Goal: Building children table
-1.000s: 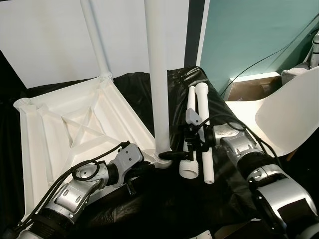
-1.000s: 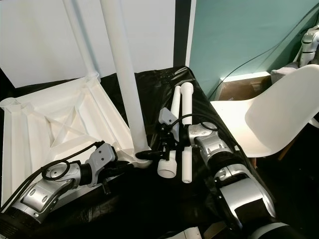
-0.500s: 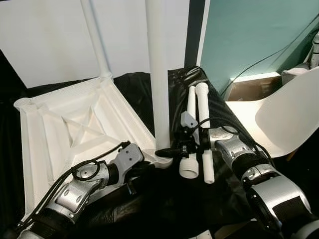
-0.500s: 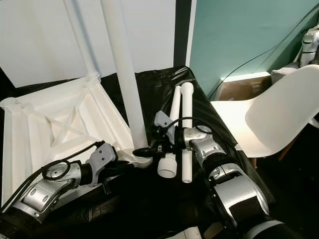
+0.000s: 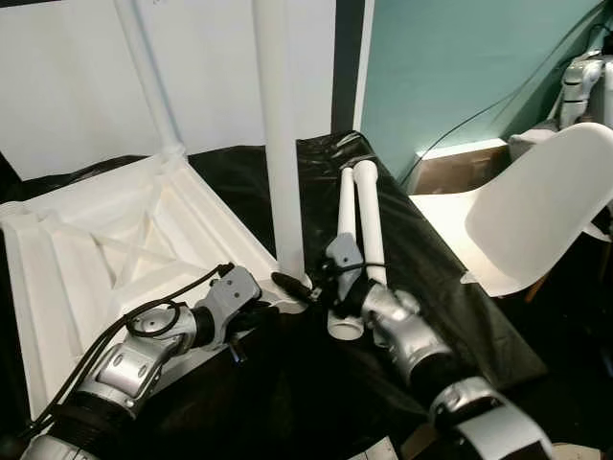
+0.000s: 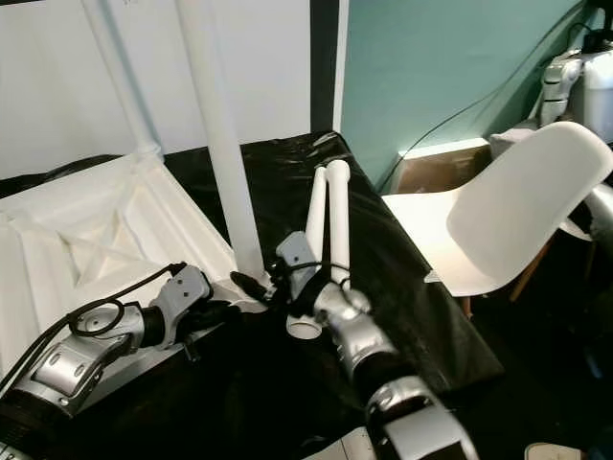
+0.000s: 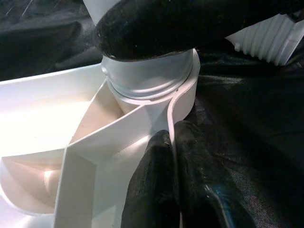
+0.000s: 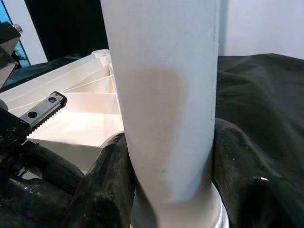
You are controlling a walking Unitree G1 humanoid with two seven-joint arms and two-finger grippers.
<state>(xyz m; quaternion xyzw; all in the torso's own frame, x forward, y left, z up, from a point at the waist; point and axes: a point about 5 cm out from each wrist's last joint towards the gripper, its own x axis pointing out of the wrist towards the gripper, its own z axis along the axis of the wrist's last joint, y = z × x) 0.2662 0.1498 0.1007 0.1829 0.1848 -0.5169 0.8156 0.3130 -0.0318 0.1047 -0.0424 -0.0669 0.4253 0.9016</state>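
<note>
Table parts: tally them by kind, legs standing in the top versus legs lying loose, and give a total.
Upturned white tabletop: 1
Legs standing in its corner sockets: 2, near leg with the right hand around its base, far leg
Legs lying loose on the black sheet: 2, thin leg, thicker leg
Total: 5 parts

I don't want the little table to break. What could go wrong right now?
The right gripper grips the upright leg low, near its base; the tall leg could lean and strain the corner socket. The left gripper pinches only the tabletop rim, so it might slip. The two loose legs lie by the right arm and could roll.
</note>
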